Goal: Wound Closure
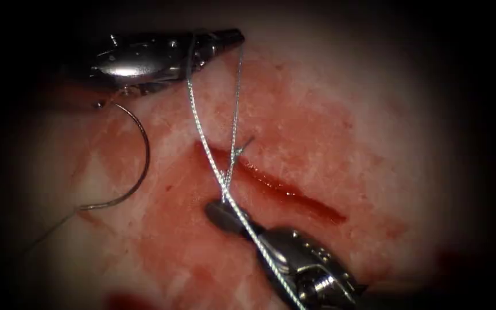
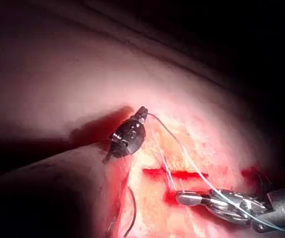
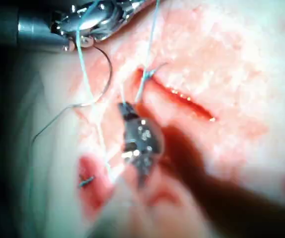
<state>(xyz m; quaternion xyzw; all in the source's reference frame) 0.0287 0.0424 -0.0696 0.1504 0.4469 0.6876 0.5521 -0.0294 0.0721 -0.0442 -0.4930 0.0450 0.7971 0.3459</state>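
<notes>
My left tool sits at the upper left of the endoscope view, its jaws together on the thread, which wraps around its tip; two strands run down from it to the cut. My right tool comes up from the lower right, its shaft slanting toward the cut, and its jaws are clamped on the thread just left of the cut, where the two strands meet. A short cut end of thread sticks up at the upper end of the cut. The needle lies free on the tissue well left of the cut, held by neither tool and not in the tissue as far as I can see; its curve bows toward the cut, one end just under the left tool, the other trailing thread toward the lower left. Red fluid stains the tissue around the cut. Pale bare tissue lies to the right of the cut, away from both tools.
</notes>
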